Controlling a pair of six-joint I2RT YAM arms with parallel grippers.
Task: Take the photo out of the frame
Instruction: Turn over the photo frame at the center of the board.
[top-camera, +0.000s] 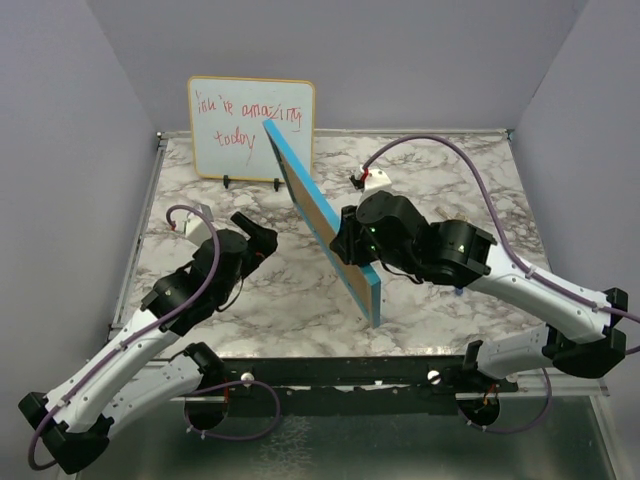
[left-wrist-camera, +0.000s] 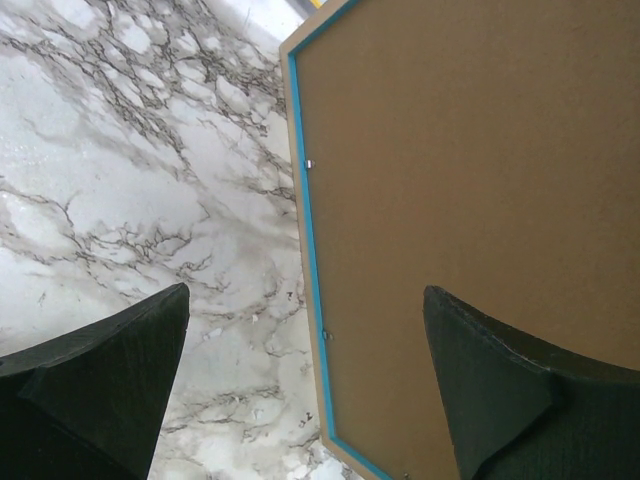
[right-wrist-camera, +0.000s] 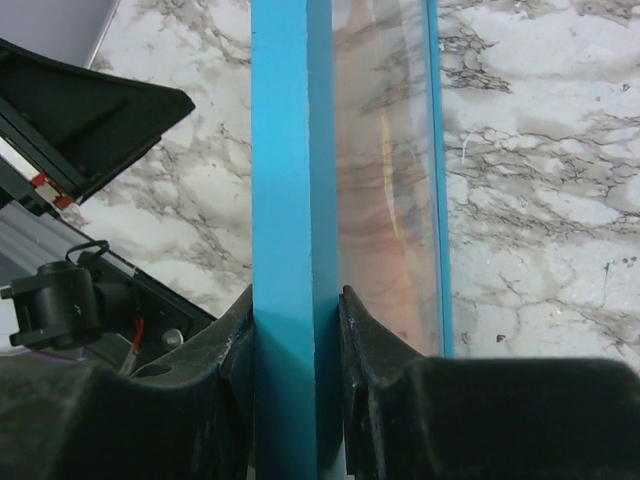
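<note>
frame: the frame (top-camera: 322, 222) stands on one edge on the desk (top-camera: 450, 180), running slantwise from near the whiteboard (top-camera: 250, 128) down toward the arm bases; blue rim on top
right hand: the right hand (top-camera: 347, 243) is clamped onto the frame nearer its end toward the arm bases; in the right wrist view both fingers (right-wrist-camera: 228, 352) press flat on either side of the blue edge (right-wrist-camera: 285, 150), so yeah, it's grasping the frame and propping it upright
left hand: the left hand (top-camera: 262, 238) is released, fingers spread wide, holding nothing; from above it sits near the frame on the left side but apart from it
left wrist view: looks straight at the brown backing board (left-wrist-camera: 470, 150); thin blue line and pale wood rim run down the board's left side, with a couple of small metal tabs (left-wrist-camera: 309, 162) on that rim; the two dark fingers (left-wrist-camera: 110, 370) sit at the bottom corners, one over the marble, one over the board
photo: the photo (right-wrist-camera: 385, 200) is still inside the frame, behind the glazed front; seen only at a steep angle from the right wrist, as blurry orange and reddish streaks; can't make out more than that
whiteboard: stands at the back of the desk with red handwriting on it; the frame's far corner overlaps it in the top view; can't tell if they touch
desk: white and grey marble pattern
</note>
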